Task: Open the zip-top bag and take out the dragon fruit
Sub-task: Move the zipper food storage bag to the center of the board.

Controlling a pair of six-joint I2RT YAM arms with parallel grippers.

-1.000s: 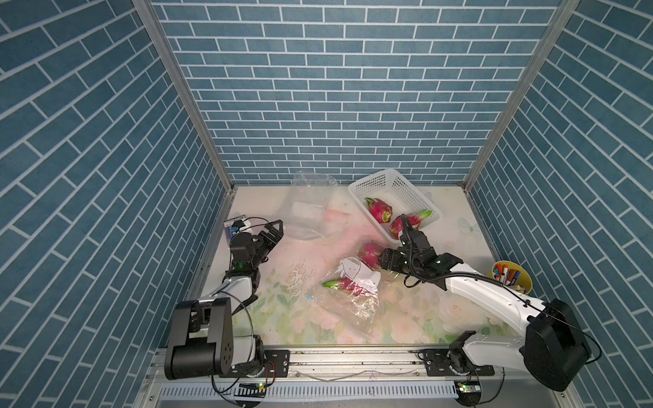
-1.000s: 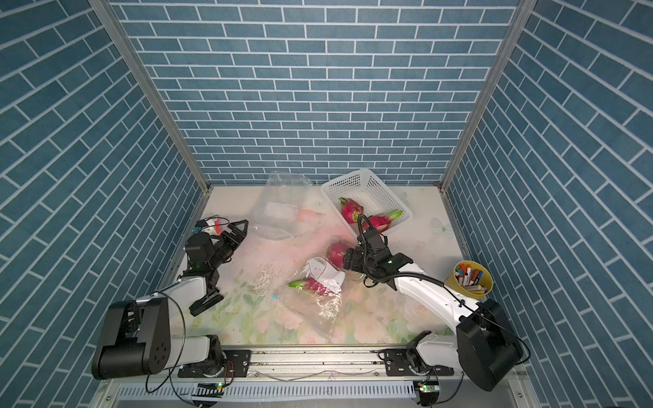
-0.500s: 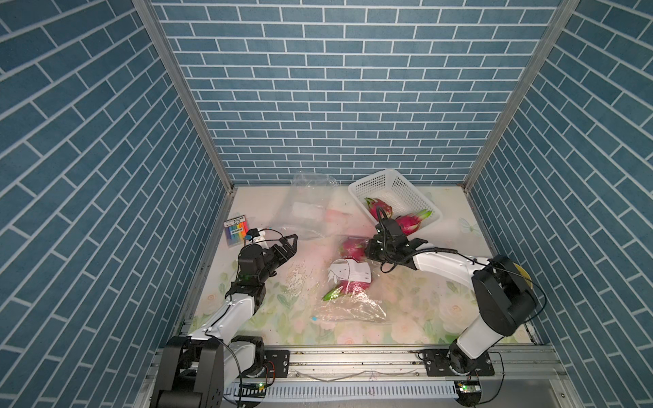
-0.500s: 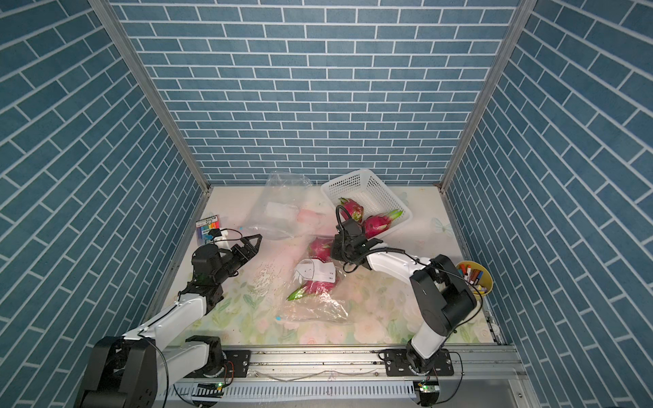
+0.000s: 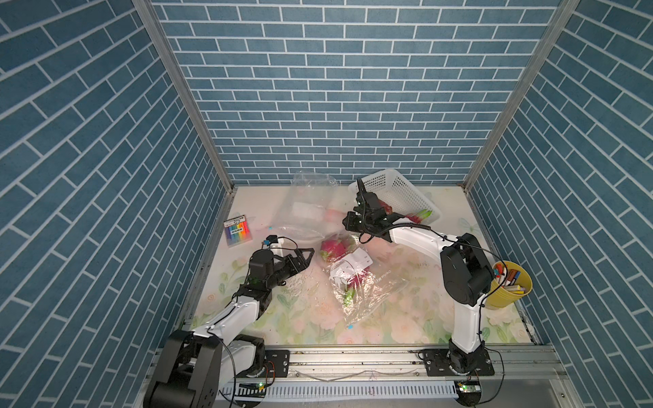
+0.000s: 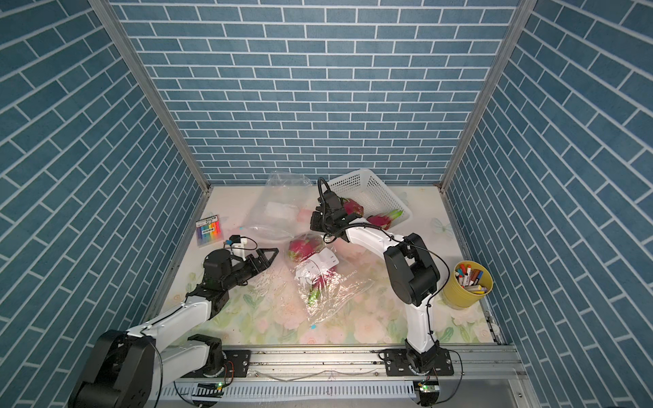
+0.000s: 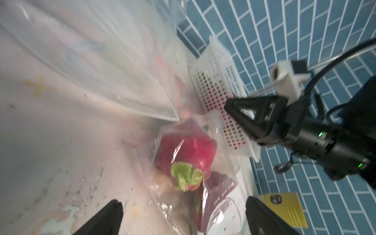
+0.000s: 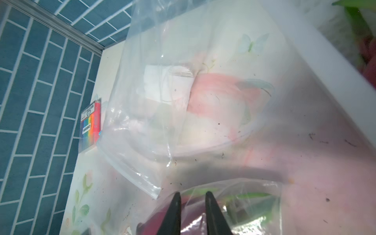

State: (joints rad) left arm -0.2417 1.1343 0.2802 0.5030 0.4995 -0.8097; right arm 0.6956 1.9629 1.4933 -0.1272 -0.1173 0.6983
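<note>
The zip-top bag lies mid-table with its mouth toward 5 o'clock. The dragon fruit sits inside, near the closed end. In the right wrist view the right gripper shows its fingers at a narrow gap with the bag's film between them. I read that as a pinch on the bag (not on the fruit). The left gripper stands spread wide at the fruit's 9 o'clock, holding nothing and aimed at it.

Several things could go wrong from here:
- The slick film could slide out of so small a pinch once the fruit's weight pulls on it.
- If both layers are caught together, the mouth stays flat and the left fingers would close on plastic rather than fruit.
- Nothing anchors the 6 o'clock end, so the whole bag may drag along.
- An empty bag lies at the fruit's 11 o'clock, and its corner could snag the wide fingers.
- The white basket at 1 o'clock stands close to the right wrist, so a lift could nudge it.
</note>
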